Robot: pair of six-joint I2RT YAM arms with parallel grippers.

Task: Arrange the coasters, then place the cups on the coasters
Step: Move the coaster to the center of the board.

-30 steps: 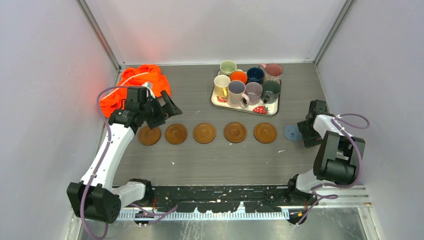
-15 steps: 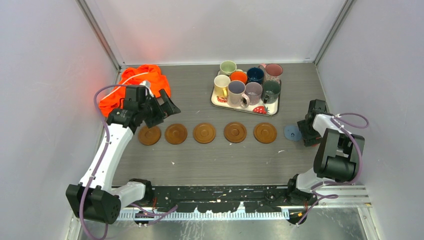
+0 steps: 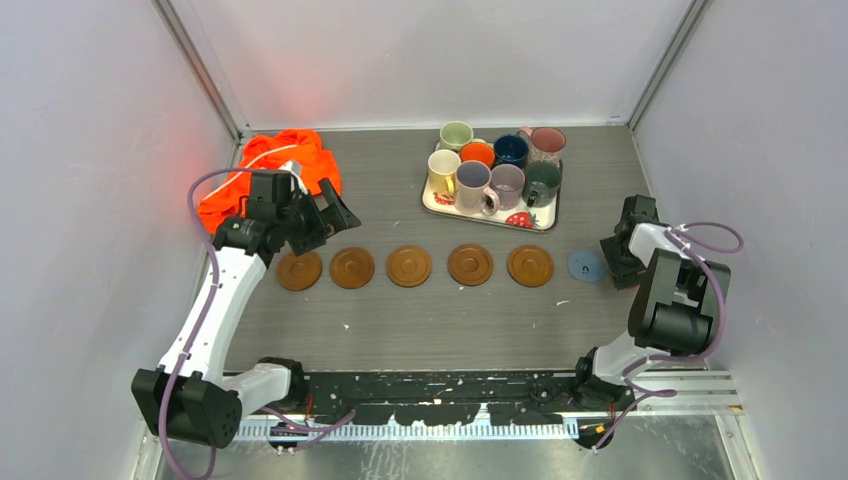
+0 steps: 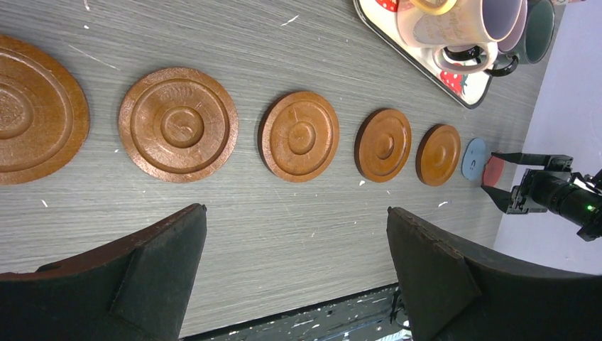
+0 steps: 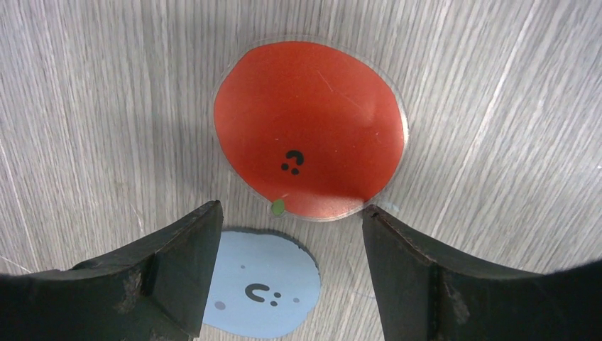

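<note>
Five wooden coasters [image 3: 409, 266]: set in a straight row across the middle of the table [image 3: 420, 330], evenly spaced, none touching.
Blue coaster [image 3: 585, 265]: flat on the table just beyond the right end of the row, roughly in line with it.
Red coaster [image 5: 309, 128]: flat just beside the blue one on its far-right side; whether their edges touch, I cannot tell. Hidden under the arm in the top view.
Cups [image 3: 472, 183]: eight, all packed on the tray [image 3: 440, 205] at the back of the table; none on a coaster.
Left gripper [image 4: 297, 213]: jaws spread fully wide, empty, hovering above the left end of the row.
Right gripper [image 5: 291, 213]: jaws apart, nothing between them, hanging low over the red and blue coasters.
Step in hand (judgement): placing the last two coasters; the red one looks out of line.
Done: most of the coaster row.
Left: straighten red and blue if needed, then move every cup, one per coaster. Eight cups against seven visible coasters is worth noting.
</note>
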